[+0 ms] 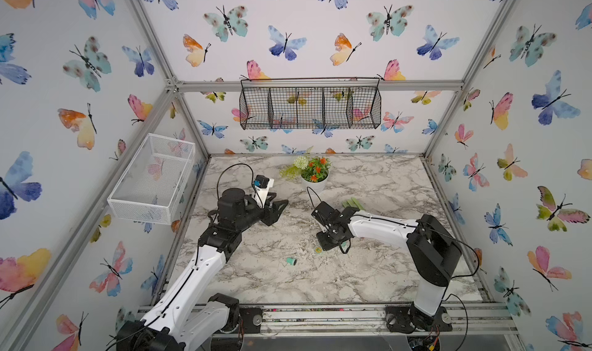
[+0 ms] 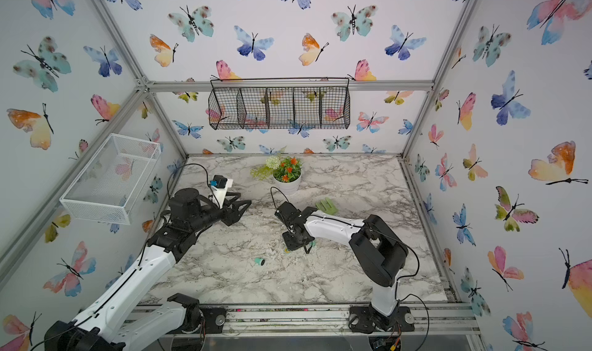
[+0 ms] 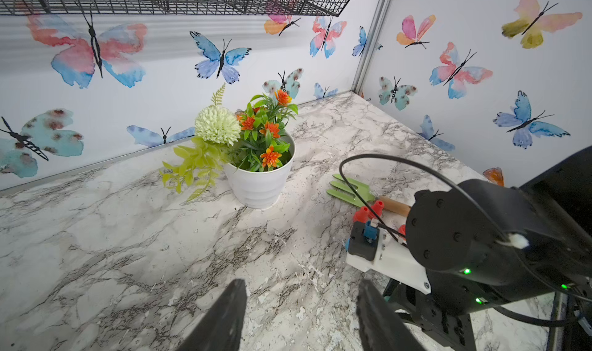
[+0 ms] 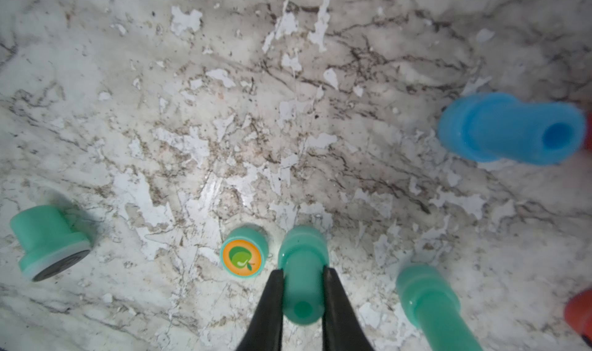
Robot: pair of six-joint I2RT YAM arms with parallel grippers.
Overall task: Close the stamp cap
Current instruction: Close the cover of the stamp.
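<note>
A stepped teal stamp piece [image 1: 291,261] lies sideways on the bench [image 1: 368,275]. Beyond, the right arm [image 1: 381,226] bends its wrist down, right tool [image 4: 302,271] clamped on a tall teal stamp piece [image 4: 302,247] just beside the apple-sticker piece [image 4: 242,256]. Farther, the left arm [image 1: 205,263] reaches nearly level, left tool [image 3: 301,314] apart, empty.

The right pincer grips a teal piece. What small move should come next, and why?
Probably set down the teal piece in the right pincer and let it go about where it is, beside the apple-sticker piece, as it is already low over the bench; the left pincer is open and far away.
</note>
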